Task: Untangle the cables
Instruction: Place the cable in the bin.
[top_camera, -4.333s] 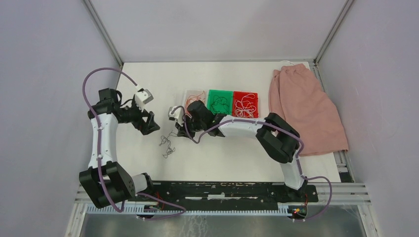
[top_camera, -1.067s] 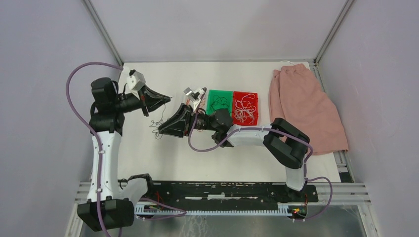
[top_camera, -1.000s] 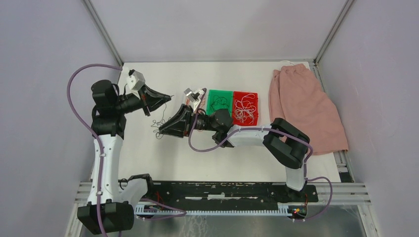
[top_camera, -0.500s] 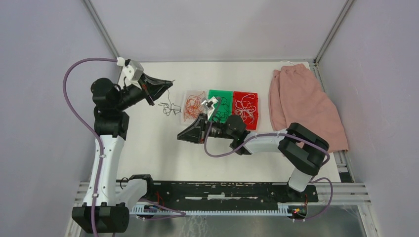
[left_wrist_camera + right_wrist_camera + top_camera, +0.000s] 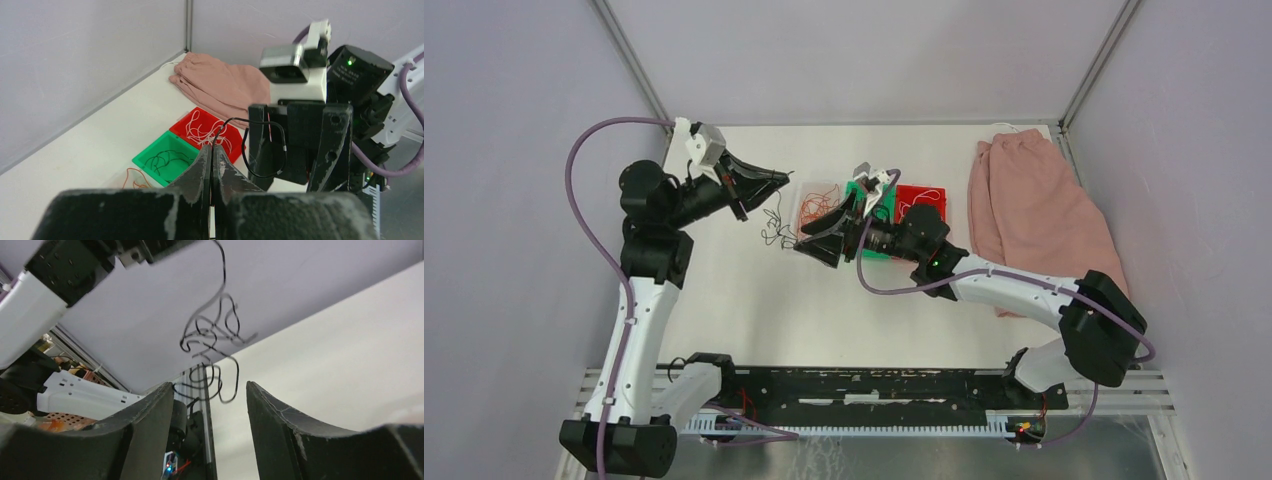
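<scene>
The white surface [image 5: 844,320] carries everything, with walls round three sides. A pink cloth [image 5: 1034,215] lies folded at its far right corner.

The left arm [image 5: 639,290] stands tall at the left side and reaches toward the middle. The right arm [image 5: 1024,290] stretches low across from the right.

Three small trays sit in a row near the far middle. The red tray [image 5: 200,131] holds white cables [image 5: 205,134], and the green tray [image 5: 165,157] beside it holds dark ones. The clear tray [image 5: 816,200] at the left end of the row holds orange cables [image 5: 819,208].

The left hand [image 5: 211,150] is raised above the surface just left of the trays, fingers pressed together and clamped on one strand of the black cables [image 5: 772,225].

The right hand [image 5: 209,385] faces it from just beside the clear tray, fingers apart.

The black cables hang as a loose, curly knot from the left hand's tip, clear of the surface. From the right wrist view the lowest loops dangle in line with the gap between the right fingers; whether they touch cannot be told.
</scene>
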Robot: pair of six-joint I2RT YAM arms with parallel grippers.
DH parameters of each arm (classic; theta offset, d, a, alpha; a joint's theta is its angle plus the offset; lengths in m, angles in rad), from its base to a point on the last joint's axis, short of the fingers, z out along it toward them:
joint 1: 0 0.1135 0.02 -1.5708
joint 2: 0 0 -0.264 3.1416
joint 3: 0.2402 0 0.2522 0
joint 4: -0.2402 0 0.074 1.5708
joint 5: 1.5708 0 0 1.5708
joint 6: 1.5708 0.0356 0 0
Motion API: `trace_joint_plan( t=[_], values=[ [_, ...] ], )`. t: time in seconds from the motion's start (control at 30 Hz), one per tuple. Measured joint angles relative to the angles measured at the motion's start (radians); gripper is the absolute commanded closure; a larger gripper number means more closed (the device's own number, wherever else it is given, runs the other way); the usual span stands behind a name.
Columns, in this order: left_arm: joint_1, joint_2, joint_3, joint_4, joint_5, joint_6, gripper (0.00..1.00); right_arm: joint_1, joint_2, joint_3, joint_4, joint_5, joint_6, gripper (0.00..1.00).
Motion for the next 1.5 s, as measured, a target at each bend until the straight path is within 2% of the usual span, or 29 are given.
trace_joint_plan(
  t=[0.27,0.37,0.43,0.57,0.63,0.67,0.7,0.8,0.87,0.9,1.13,1.3,1.5],
  values=[
    [-0.058,-0.011,-0.017,-0.005,-0.021,-0.016,0.96,-0.002,0.027,0.136,-0.039,-0.005,-0.038,0.35],
    [-0.071,-0.01,-0.021,-0.006,-0.031,-0.017,0.96,-0.002,0.056,0.151,-0.039,-0.005,-0.036,0.4],
    [-0.074,-0.01,-0.023,-0.007,-0.037,-0.017,0.96,-0.001,0.09,0.169,-0.039,-0.005,-0.029,0.53],
    [-0.077,-0.009,-0.025,-0.01,-0.053,-0.017,0.93,-0.001,0.143,0.204,-0.044,-0.005,-0.01,0.88],
    [-0.077,-0.009,-0.025,-0.013,-0.056,-0.016,0.82,-0.002,0.158,0.221,-0.061,0.0,-0.008,0.98],
    [-0.077,-0.009,-0.026,-0.018,-0.061,-0.016,0.69,-0.004,0.16,0.224,-0.069,0.003,-0.005,1.0],
    [-0.077,-0.009,-0.026,-0.03,-0.074,-0.013,0.54,-0.007,0.16,0.224,-0.076,0.005,-0.007,1.0],
    [-0.079,-0.009,-0.025,-0.101,-0.132,0.017,0.41,-0.027,0.158,0.222,-0.111,0.012,-0.01,1.0],
    [-0.08,-0.005,-0.024,-0.171,-0.195,0.05,0.12,-0.062,0.143,0.204,-0.149,0.019,-0.016,1.0],
    [-0.08,0.001,-0.02,-0.225,-0.242,0.081,0.02,-0.081,0.13,0.19,-0.173,0.026,-0.027,1.0],
    [-0.08,0.113,0.0,-0.54,-0.447,0.271,0.01,-0.227,0.064,0.145,-0.501,0.14,-0.192,1.0],
    [-0.08,0.156,0.013,-0.666,-0.505,0.325,0.01,-0.27,0.102,0.153,-0.689,0.23,-0.289,0.97],
    [-0.065,0.211,0.09,-0.746,-0.549,0.35,0.01,-0.292,0.254,0.236,-0.821,0.323,-0.326,0.81]
  ],
)
